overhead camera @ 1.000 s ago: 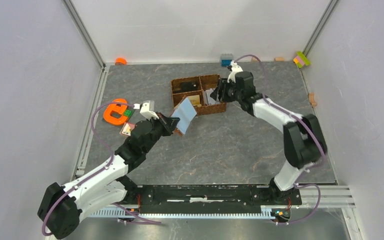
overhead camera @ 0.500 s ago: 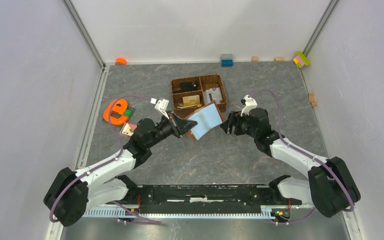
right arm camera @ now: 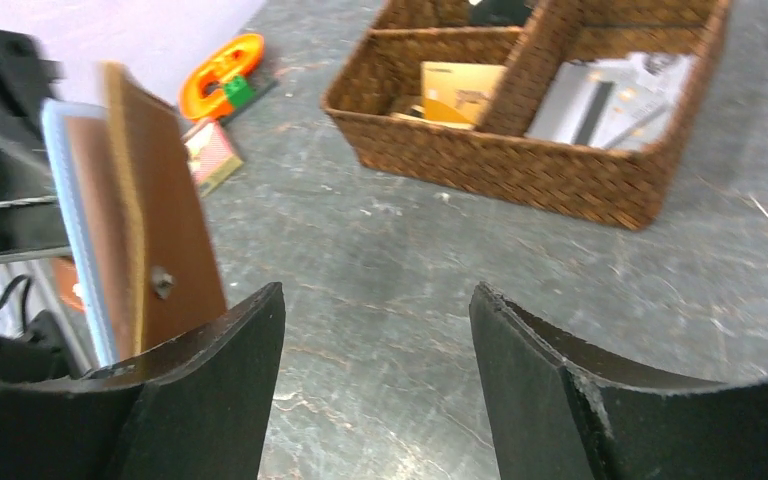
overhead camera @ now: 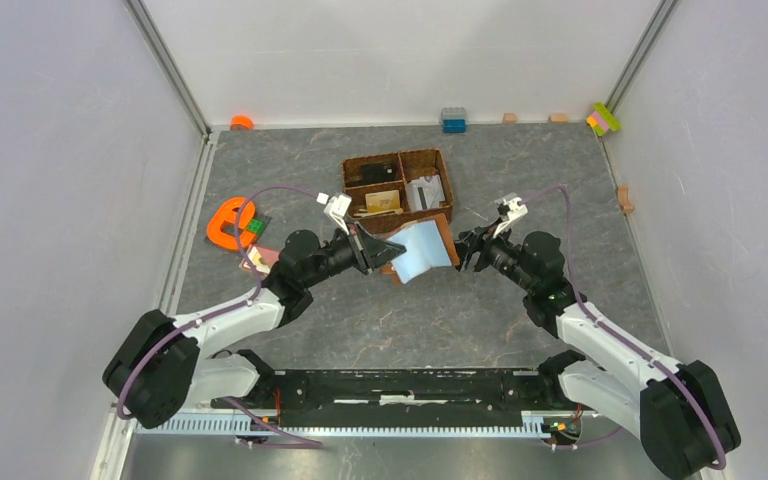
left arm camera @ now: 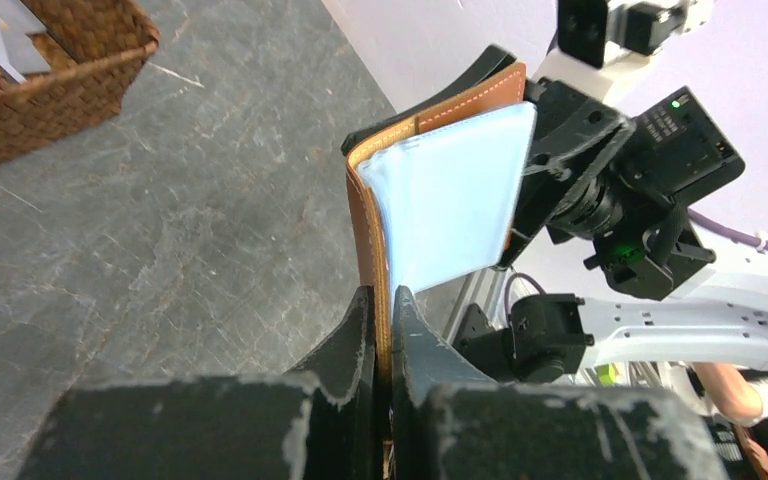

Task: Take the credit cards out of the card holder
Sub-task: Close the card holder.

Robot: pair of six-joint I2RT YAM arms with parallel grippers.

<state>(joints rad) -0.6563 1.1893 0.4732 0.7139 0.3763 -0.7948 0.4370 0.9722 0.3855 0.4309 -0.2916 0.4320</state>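
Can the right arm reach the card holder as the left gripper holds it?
Probably yes: the right gripper, open, sits right beside the card holder held up by the left gripper, nothing between.

- Grey stone-patterned table (overhead camera: 430,320)
- Woven basket (overhead camera: 390,156) at 12 o'clock
- Orange tool (overhead camera: 222,225) at 10 o'clock, a small pink card (overhead camera: 260,258) just beside it
- Blue block (overhead camera: 453,120) at 1 o'clock
- Coloured blocks (overhead camera: 604,118) at 2 o'clock

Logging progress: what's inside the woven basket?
Woven basket: a gold-tan card in one small compartment, grey-white cards in the larger one, a dark item in the third. Anything under them is covered.
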